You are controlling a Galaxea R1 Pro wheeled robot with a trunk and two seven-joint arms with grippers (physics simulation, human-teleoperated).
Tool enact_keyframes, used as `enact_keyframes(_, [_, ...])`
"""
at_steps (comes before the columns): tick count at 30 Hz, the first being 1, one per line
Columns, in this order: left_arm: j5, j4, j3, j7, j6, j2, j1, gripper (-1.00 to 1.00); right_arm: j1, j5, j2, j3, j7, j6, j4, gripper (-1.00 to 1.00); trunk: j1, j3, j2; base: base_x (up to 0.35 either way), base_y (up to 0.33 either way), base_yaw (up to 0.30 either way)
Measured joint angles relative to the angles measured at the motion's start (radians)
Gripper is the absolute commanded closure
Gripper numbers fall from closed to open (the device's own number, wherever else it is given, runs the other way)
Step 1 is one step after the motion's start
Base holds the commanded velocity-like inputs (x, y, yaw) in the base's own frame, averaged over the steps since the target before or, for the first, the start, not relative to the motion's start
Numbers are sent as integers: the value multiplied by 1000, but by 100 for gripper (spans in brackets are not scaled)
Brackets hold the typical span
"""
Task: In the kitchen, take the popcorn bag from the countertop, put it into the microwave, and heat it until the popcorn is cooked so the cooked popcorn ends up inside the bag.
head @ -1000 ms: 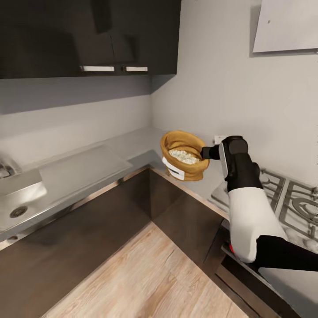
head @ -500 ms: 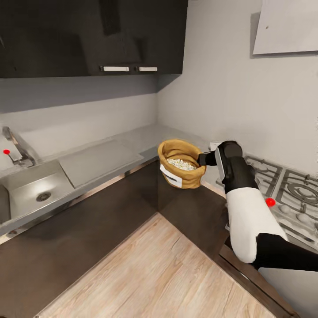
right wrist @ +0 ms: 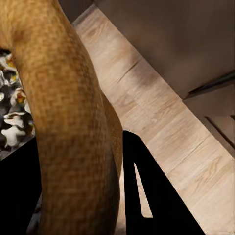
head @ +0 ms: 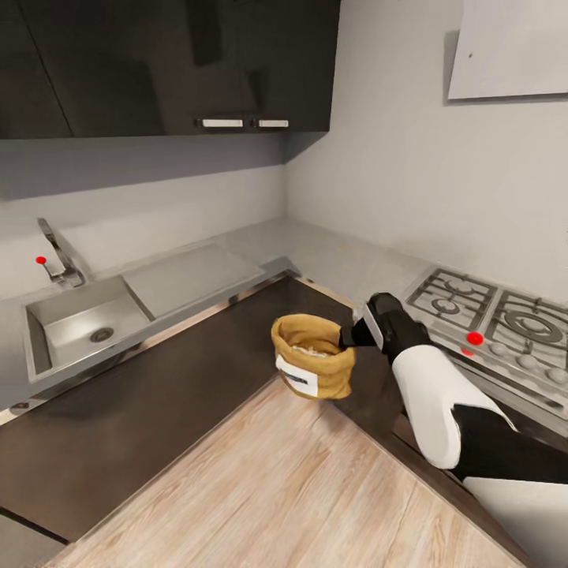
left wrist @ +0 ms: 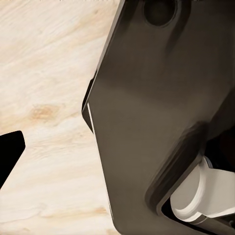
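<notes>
My right gripper point(head: 349, 337) is shut on the rolled rim of the tan popcorn bag point(head: 311, 368), which hangs upright in the air with its white label facing the floor side. It is in front of the dark corner cabinets, lower than the grey countertop point(head: 331, 260). Whitish popcorn point(head: 304, 348) lies inside the bag. In the right wrist view the bag's wall point(right wrist: 68, 122) runs between my black fingers point(right wrist: 147, 196), and popcorn point(right wrist: 13, 115) shows within. The left wrist view has one dark fingertip point(left wrist: 9, 152) over pale floor. The microwave is out of view.
A steel sink point(head: 79, 323) with a faucet point(head: 59, 256) sits in the counter at left. The gas hob point(head: 489, 308) is at right, under a white hood point(head: 513, 47). Dark upper cabinets point(head: 173, 63) hang above the corner. Pale wood floor point(head: 276, 481) lies below.
The head view has swung, bringing the sink further in. My right gripper has carried the bag down and away from above the counter corner to in front of the cabinets.
</notes>
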Motion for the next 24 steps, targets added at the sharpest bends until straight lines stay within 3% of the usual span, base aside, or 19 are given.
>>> enact_keyframes(7, [-1, -1, -1, 0, -2, 0, 0, -100, 0, -2, -2, -1, 7, 0, 125, 100, 0, 0, 0, -2, 0, 0])
enact_keyframes(13, [-1, -1, -3, 0, -2, 0, 0, -100, 0, -3, -21, -2, 97, 0, 135, 100, 0, 5, 0, 0, 0, 0])
enact_keyframes(22, [-1, -1, -3, 0, -2, 0, 0, -100, 15, 2, -36, -2, 108, 0, 134, 100, 0, 19, 0, 0, 0, 0])
enact_keyframes(24, [-1, -1, -3, 0, -2, 0, 0, -100, 15, 2, -36, -2, 106, -37, 134, 100, 0, 22, 0, 0, 0, 0])
